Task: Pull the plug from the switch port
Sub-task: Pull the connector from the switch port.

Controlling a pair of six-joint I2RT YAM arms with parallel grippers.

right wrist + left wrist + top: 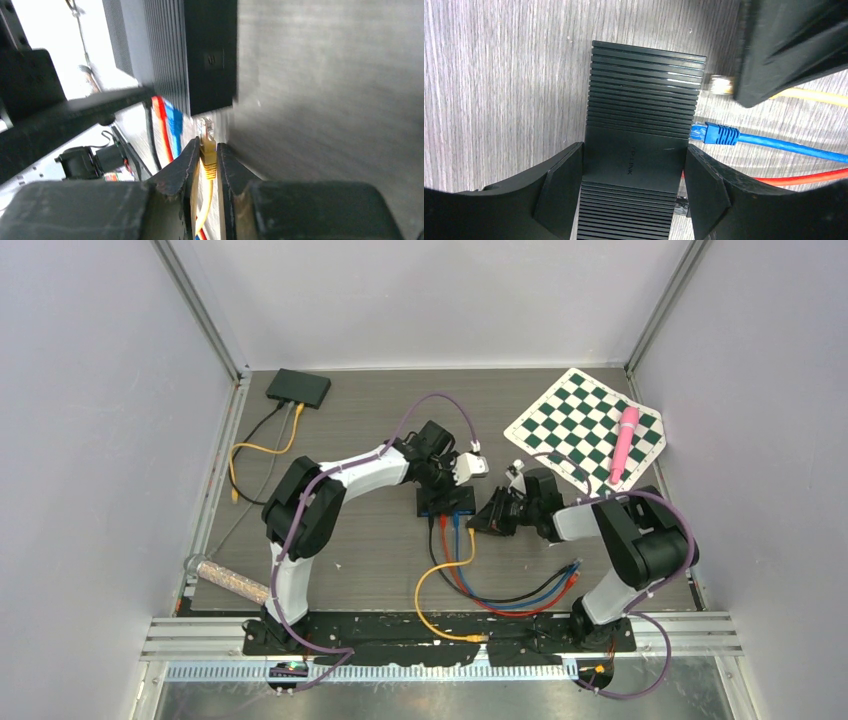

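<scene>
The black switch [447,502] lies mid-table, also in the left wrist view [644,125] and the right wrist view [200,55]. My left gripper [438,486] [634,185] is shut on the switch, fingers [561,190] against its two long sides. My right gripper [480,521] [207,150] is shut on the yellow plug [207,149]. The plug's clear tip [720,84] is out of the port, a small gap from the switch's edge. The blue plug [716,134] sits in its port. A red cable [799,177] and a black one run to the ports beside it.
The yellow, blue, red and black cables [500,590] loop toward the table's front edge. A second black box [298,387] with cables stands back left. A checkerboard [587,428] with a pink pen [624,445] lies back right. A glittery tube [228,580] lies front left.
</scene>
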